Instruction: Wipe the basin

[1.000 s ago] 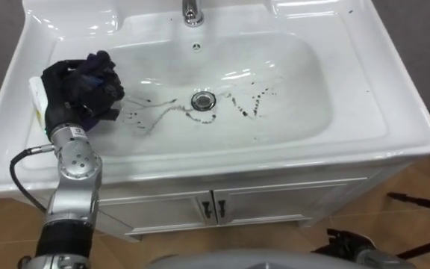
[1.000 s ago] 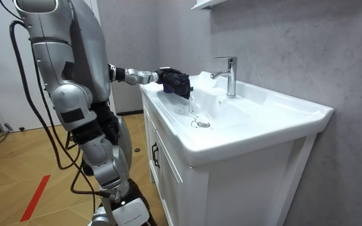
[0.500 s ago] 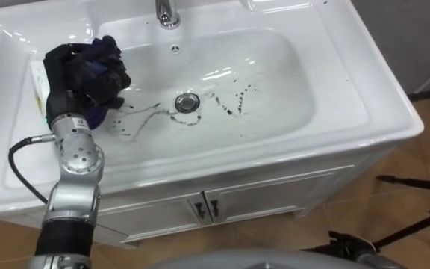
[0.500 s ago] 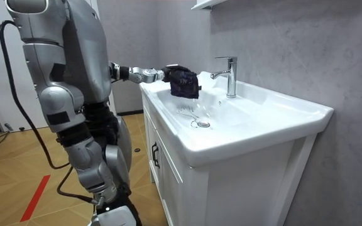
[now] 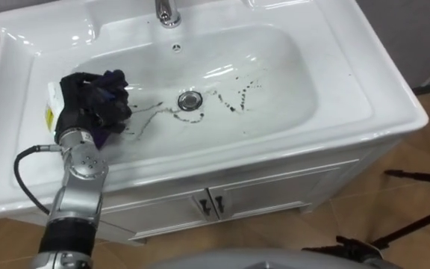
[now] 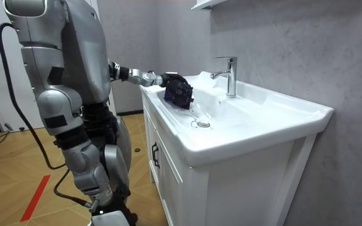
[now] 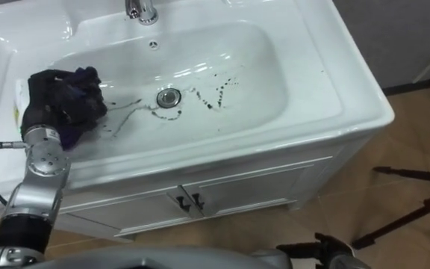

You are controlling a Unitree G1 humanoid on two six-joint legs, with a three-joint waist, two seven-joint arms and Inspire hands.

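In the basin, the left hand has its fingers curled round the dark cloth.

Nothing here can be read as a word, a number or a sign. The dark scribbles on the floor of the basin, left and right of the drain, are loose strokes and dots that form no letters (the pair to the right comes closest, a rough zigzag). The white and yellow tag at the back of the left hand is too small to tell whether it bears print.
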